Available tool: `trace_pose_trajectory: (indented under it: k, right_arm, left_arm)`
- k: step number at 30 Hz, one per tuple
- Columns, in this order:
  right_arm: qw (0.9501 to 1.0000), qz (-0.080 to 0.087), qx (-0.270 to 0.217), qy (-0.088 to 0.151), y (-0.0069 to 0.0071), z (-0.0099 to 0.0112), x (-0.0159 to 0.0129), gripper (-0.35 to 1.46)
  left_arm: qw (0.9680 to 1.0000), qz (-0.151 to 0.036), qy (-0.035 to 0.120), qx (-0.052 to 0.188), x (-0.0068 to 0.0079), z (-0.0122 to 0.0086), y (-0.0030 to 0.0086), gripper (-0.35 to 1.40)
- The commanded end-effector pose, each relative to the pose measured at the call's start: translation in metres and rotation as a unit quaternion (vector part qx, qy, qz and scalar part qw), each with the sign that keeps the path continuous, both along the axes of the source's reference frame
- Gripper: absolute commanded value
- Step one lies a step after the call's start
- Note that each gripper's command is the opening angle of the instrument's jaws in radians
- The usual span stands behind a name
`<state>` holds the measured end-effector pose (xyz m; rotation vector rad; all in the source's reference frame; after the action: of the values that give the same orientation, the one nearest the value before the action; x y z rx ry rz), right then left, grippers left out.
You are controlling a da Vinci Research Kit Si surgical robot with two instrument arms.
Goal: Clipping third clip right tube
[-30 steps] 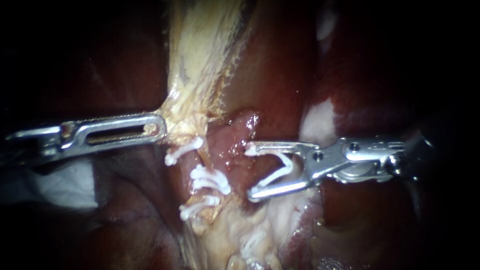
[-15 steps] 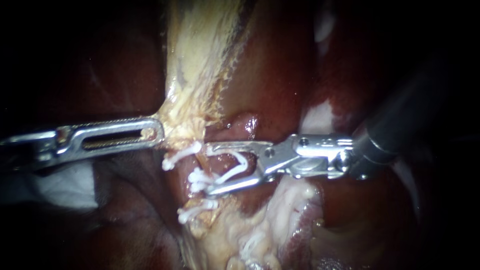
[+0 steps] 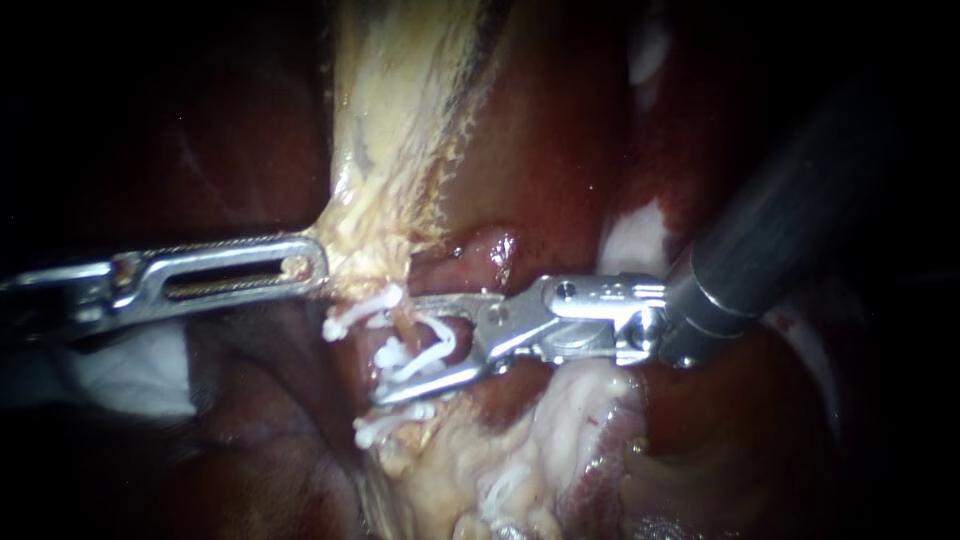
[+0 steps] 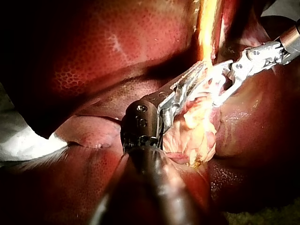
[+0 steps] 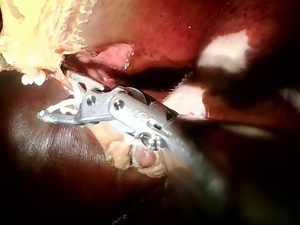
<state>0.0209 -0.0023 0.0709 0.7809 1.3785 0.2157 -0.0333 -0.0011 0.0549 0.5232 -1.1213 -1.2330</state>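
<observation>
Open around a spread white clip [image 3: 441, 340]: jaws of the right instrument [image 3: 398, 348], reaching in crosswise from the right. Lying between the clip's legs, seemingly: the tube [image 3: 403, 322], long axis top to bottom in the endoscope view, seated clips [image 3: 383, 427] just beside. Clamped on pale tissue [image 3: 370, 250] above the tube: jaws of the left instrument [image 3: 318, 265]. Next, probably: squeeze square across.

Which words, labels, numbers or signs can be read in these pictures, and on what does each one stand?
No text can be read in any view.
On the left instrument, which holds the pale tissue: no legible mark.
On the right instrument, which carries an open clip: faint marks on its metal in the right wrist view, too blurred to read.
On the white clips and the liver: no writing.
</observation>
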Motion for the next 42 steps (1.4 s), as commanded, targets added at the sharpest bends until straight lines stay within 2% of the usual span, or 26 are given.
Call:
trace_pose_trajectory:
  k: [1, 10, 16, 25, 32, 42]
  right_arm:
    - [1.0000, -0.002, 0.001, 0.005, -0.0001, -0.0004, 0.0001, 0.58]
    - [0.9991, -0.022, 0.018, 0.031, -0.0007, -0.0013, 0.0004, 0.55]
    - [0.9981, -0.028, 0.031, 0.045, -0.0003, -0.0018, 0.0007, 0.53]
    - [0.9968, -0.018, 0.046, 0.062, 0.0009, -0.0026, 0.0012, 0.52]
    - [0.9953, -0.007, 0.060, 0.076, 0.0030, -0.0038, 0.0010, 0.51]
    - [0.9949, 0.010, 0.079, 0.063, 0.0046, -0.0040, 0.0013, 0.46]
  left_arm:
    - [1.0000, 0.000, 0.000, 0.000, 0.0000, 0.0003, 0.0000, -0.35]
    - [1.0000, -0.003, 0.002, 0.000, 0.0004, 0.0010, 0.0005, -0.35]
    - [1.0000, -0.004, 0.004, -0.001, 0.0007, 0.0017, 0.0008, -0.35]
    - [1.0000, -0.005, 0.004, -0.001, 0.0006, 0.0019, 0.0008, -0.35]
    - [1.0000, -0.005, 0.004, -0.002, 0.0005, 0.0021, 0.0007, -0.35]
    - [1.0000, -0.005, 0.005, -0.002, 0.0004, 0.0022, 0.0007, -0.35]
